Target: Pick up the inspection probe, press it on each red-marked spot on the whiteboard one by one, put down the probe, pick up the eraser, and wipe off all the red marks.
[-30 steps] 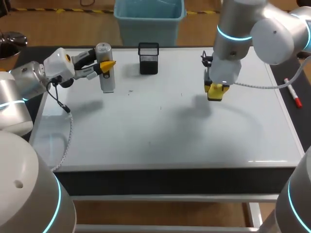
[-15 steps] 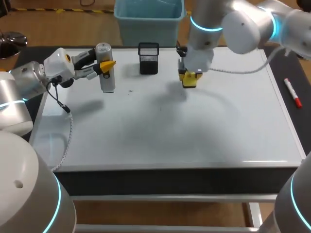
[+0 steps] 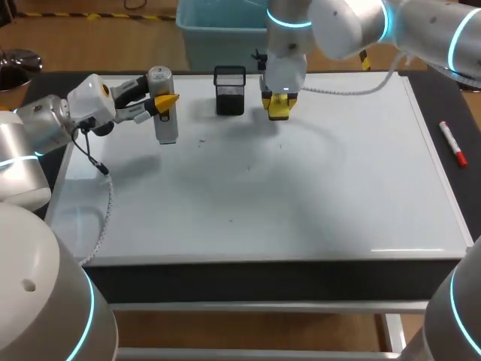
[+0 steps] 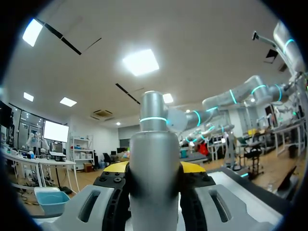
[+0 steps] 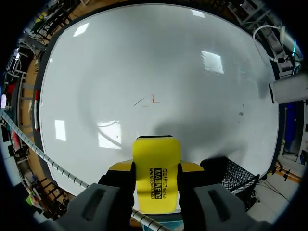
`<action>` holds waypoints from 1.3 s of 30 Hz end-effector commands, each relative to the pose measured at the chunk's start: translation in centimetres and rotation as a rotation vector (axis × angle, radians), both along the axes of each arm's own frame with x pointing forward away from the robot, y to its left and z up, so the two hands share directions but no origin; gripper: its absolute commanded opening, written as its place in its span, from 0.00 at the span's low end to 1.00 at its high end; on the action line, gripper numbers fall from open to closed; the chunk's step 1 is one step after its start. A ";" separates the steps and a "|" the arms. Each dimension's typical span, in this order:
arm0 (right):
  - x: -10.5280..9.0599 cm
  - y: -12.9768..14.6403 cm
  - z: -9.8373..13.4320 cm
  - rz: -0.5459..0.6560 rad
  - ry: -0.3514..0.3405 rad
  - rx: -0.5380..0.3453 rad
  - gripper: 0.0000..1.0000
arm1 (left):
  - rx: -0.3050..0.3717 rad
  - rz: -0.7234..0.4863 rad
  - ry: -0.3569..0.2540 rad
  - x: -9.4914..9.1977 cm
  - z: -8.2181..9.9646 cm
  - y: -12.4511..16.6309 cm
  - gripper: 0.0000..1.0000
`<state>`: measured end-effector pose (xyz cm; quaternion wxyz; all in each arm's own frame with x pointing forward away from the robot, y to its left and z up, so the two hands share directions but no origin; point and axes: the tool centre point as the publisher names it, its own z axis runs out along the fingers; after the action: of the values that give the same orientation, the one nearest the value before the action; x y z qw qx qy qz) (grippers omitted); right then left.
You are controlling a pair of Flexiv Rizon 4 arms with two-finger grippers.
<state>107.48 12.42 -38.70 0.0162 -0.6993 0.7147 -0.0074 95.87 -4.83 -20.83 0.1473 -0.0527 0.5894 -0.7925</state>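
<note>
Two tools are in my grip. My left gripper (image 3: 166, 101) is clamped on the inspection probe (image 3: 163, 116), a silver cylinder held upright at about ten o'clock on the whiteboard (image 3: 301, 203). In the left wrist view it fills the gap between my yellow tips. My right gripper (image 3: 278, 104) pinches the yellow eraser (image 3: 279, 113) near twelve o'clock of the board, just at three o'clock of the black mesh basket (image 3: 229, 92). Ahead of the eraser, one small red mark (image 5: 153, 100) shows. A red marker (image 3: 452, 144) lies on the bench (image 3: 449, 107) at three o'clock.
</note>
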 end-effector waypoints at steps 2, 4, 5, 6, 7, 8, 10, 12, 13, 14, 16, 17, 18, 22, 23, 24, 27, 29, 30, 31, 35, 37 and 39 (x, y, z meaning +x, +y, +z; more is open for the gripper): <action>1.6 -0.4 -0.7 -0.018 0.065 -0.018 0.00 | -0.001 -0.003 0.000 0.1 0.1 0.0 0.00; 1.6 -0.8 -0.9 -0.020 0.069 -0.021 0.00 | -0.001 -0.003 0.000 0.1 0.1 0.0 0.00; 1.7 -0.9 -1.0 -0.021 0.070 -0.022 0.00 | -0.001 -0.003 0.000 0.1 0.1 0.0 0.00; 1.8 -1.0 -1.1 -0.024 0.072 -0.022 0.00 | -0.001 -0.003 0.000 0.1 0.1 0.0 0.00; 1.8 -1.2 -1.3 -0.026 0.074 -0.021 0.00 | -0.001 -0.003 0.000 0.1 0.1 0.0 0.00; 1.9 -1.3 -1.3 -0.031 0.075 -0.022 0.00 | -0.001 -0.003 0.000 0.1 0.1 0.0 0.00; 1.9 -1.7 -1.6 -0.035 0.078 -0.013 0.00 | -0.001 -0.003 0.000 0.1 0.1 0.0 0.00; 2.0 -2.1 -1.9 -0.039 0.083 -0.010 0.00 | -0.001 -0.003 0.000 0.1 0.1 0.0 0.00; 2.0 -2.2 -2.0 -0.039 0.085 -0.009 0.00 | -0.001 -0.003 0.000 0.1 0.1 0.0 0.00; 2.0 -2.4 -2.1 -0.040 0.086 -0.009 0.00 | -0.001 -0.003 0.000 0.1 0.1 0.0 0.00; 2.0 -2.6 -2.2 -0.039 0.087 -0.004 0.00 | -0.001 -0.003 0.000 0.1 0.1 0.0 0.00; 1.9 -2.7 -2.2 -0.040 0.085 -0.004 0.00 | -0.001 -0.003 0.000 0.1 0.1 0.0 0.00; 1.9 -2.8 -2.3 -0.038 0.085 -0.004 0.00 | -0.001 -0.003 0.000 0.1 0.1 0.0 0.00; 1.9 -3.3 -2.6 -0.043 0.081 0.003 0.00 | -0.001 -0.003 0.000 0.1 0.1 0.0 0.00; 1.9 -3.4 -2.6 -0.044 0.081 0.007 0.00 | -0.001 -0.003 0.000 0.1 0.1 0.0 0.00; 1.9 -3.6 -2.7 -0.048 0.080 0.010 0.00 | -0.001 -0.003 0.000 0.1 0.1 0.0 0.00; 2.0 -3.6 -2.7 -0.054 0.079 0.013 0.00 | -0.001 -0.003 0.000 0.1 0.1 0.0 0.00; 2.0 -3.6 -2.8 -0.052 0.079 0.013 0.00 | -0.001 -0.003 0.000 0.1 0.1 0.0 0.00; 2.0 -3.6 -2.8 -0.052 0.079 0.013 0.00 | -0.001 -0.003 0.000 0.1 0.1 0.0 0.00; 2.1 -3.6 -3.0 -0.053 0.078 0.012 0.00 | -0.001 -0.003 0.000 0.1 0.1 0.0 0.00; 2.0 -3.5 -3.4 -0.053 0.080 0.007 0.00 | -0.001 -0.003 0.000 0.1 0.1 0.0 0.00; 1.8 -3.4 -3.5 -0.051 0.080 0.006 0.00 | -0.001 -0.003 0.000 0.1 0.1 0.0 0.00; 1.8 -3.4 -3.5 -0.049 0.081 0.005 0.00 | -0.001 -0.003 0.000 0.1 0.1 0.0 0.00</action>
<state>109.22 8.98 -42.19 -0.0101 -0.6804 0.7323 0.0243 95.87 -4.83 -20.83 0.1473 -0.0527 0.5894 -0.7925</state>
